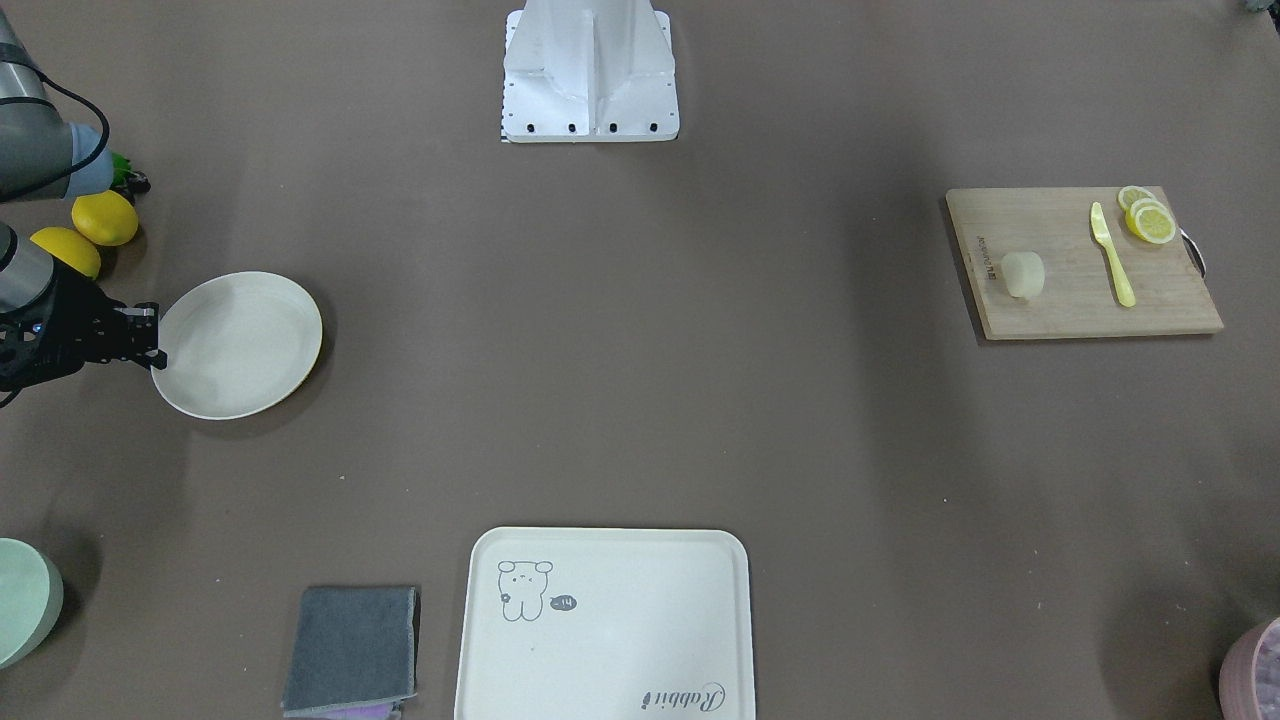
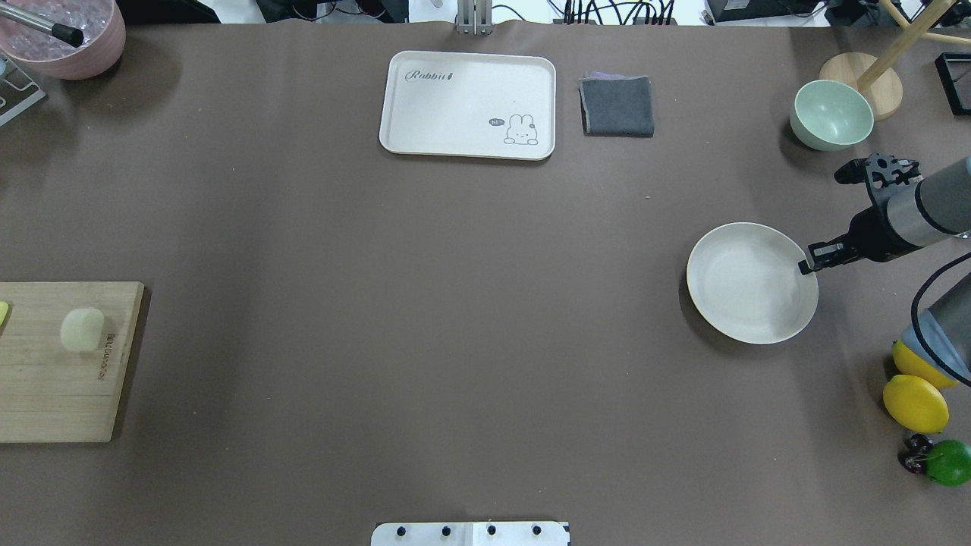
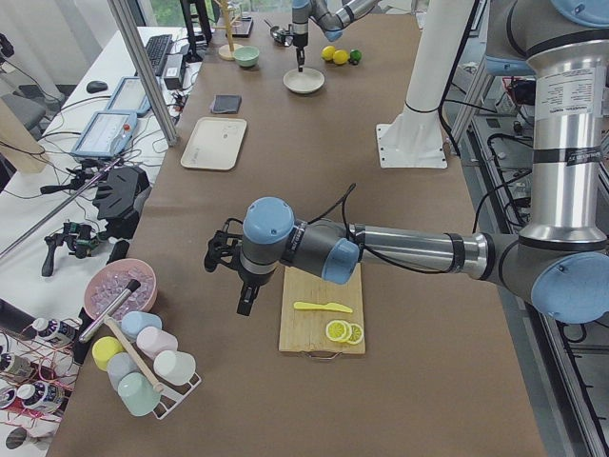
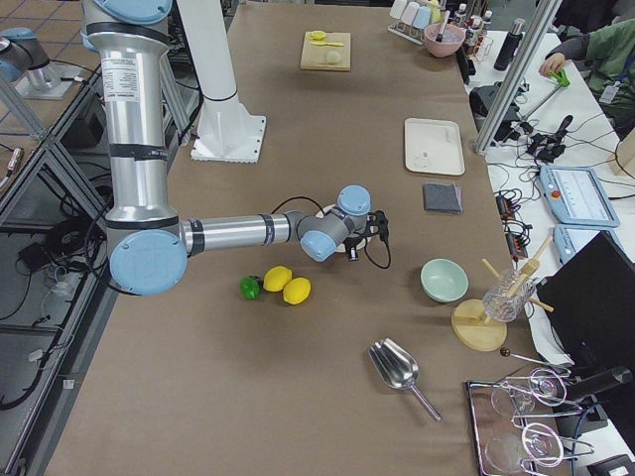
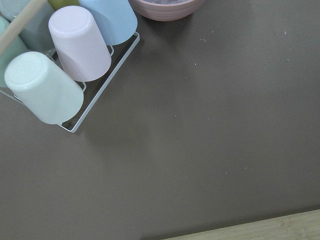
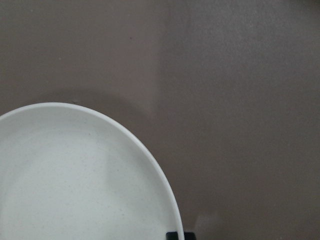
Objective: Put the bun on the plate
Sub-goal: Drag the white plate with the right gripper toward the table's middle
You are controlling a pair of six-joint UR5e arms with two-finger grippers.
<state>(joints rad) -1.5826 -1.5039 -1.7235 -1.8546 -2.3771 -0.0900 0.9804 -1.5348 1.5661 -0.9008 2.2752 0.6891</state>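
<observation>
Cream-white plate point(image 2: 740, 292); pale cream bun point(image 2: 82, 329); yellow lemon slices point(image 1: 1148, 218); grey cloth point(image 2: 617, 106); brown table point(image 2: 455, 303)

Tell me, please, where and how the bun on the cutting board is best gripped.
Probably from straight above, pinching the bun across opposite sides: it lies flat as a small rounded block on the cutting board, apart from the knife, with open board around it.

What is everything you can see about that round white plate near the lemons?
The plate is round, cream-white and shallow, with a raised rim and a faintly speckled matte surface. It is empty and lies flat on the brown table. The right gripper meets its rim at one edge; whether it pinches the rim is unclear.
</observation>
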